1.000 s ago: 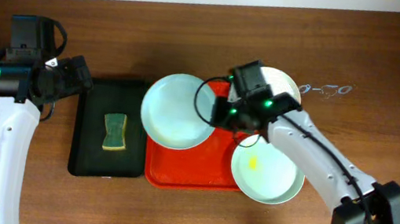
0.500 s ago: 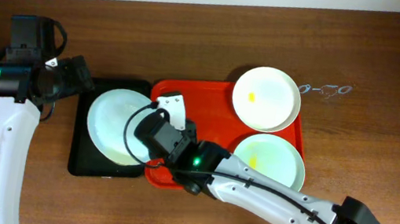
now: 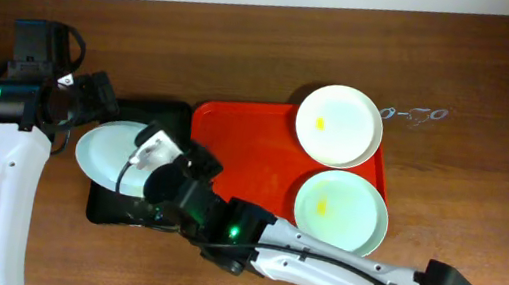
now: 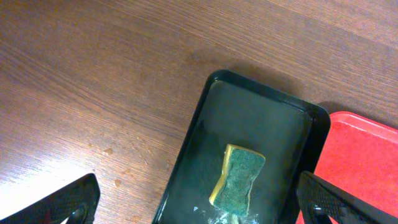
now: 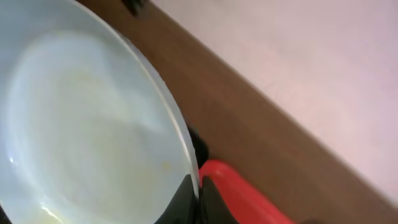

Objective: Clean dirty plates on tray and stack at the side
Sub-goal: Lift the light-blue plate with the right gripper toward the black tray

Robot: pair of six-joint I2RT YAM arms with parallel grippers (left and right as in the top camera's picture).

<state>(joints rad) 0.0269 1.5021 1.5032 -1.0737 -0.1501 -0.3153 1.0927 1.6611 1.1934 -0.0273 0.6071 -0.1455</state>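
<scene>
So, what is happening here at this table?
The right gripper holds a pale blue plate by its rim over the black tray, where a sponge lies. The left gripper hangs open over that tray, holding nothing. A white plate and a pale green plate, each with a yellow smear, sit on the red tray.

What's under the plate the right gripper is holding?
The pale blue plate hangs over the black tray, covering its left part from overhead. The sponge is hidden in that view; the left wrist view shows it lying in that tray.
</scene>
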